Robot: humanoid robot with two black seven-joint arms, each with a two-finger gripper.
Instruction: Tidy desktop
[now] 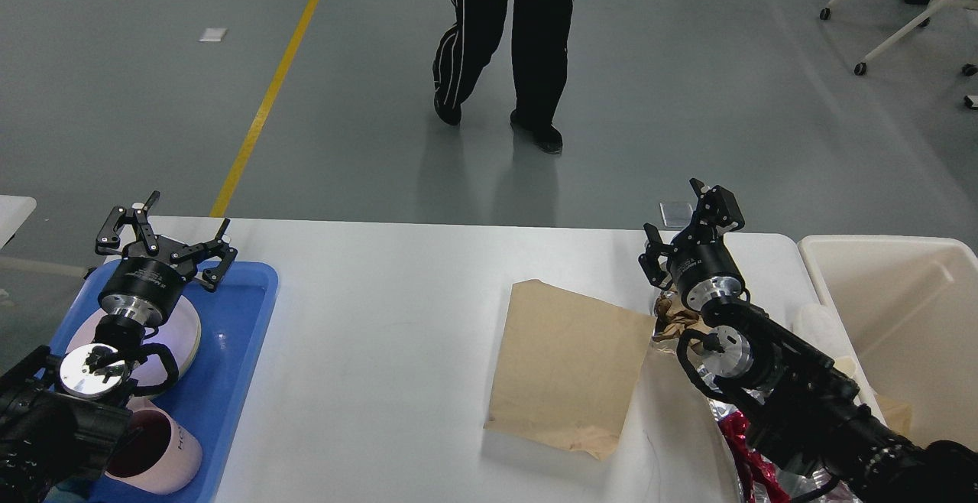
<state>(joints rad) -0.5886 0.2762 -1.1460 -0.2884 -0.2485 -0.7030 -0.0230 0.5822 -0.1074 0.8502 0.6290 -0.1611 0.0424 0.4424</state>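
bench [397,350], white and smooth, fills the lower half of the view, with litter gathered toward its 3 to 5 o'clock side. a tan paper envelope [569,365] lies flat just right of centre. at its 2 o'clock corner sits a crumpled brown paper wad [674,318], and near 5 o'clock there is some silvery foil and red wrapper [737,434], partly hidden under the right arm. a cream bin [894,319] stands off the bench's 3 o'clock edge. at 9 o'clock a blue tray [244,335] holds a white bowl and a pink cup [157,449].

the left gripper [164,239] hovers over the tray with its fingers spread wide, holding nothing. the right gripper [691,232] hangs above the paper wad with its fingers parted and empty.

my guess is the envelope is light, thin and floppy, and lying flush on a slick top it would slide rather than lift. a pinch at its near ragged corner, or at an edge dragged over the bench rim, looks best. the wad should crush easily, so it could be taken anywhere across its bulk.
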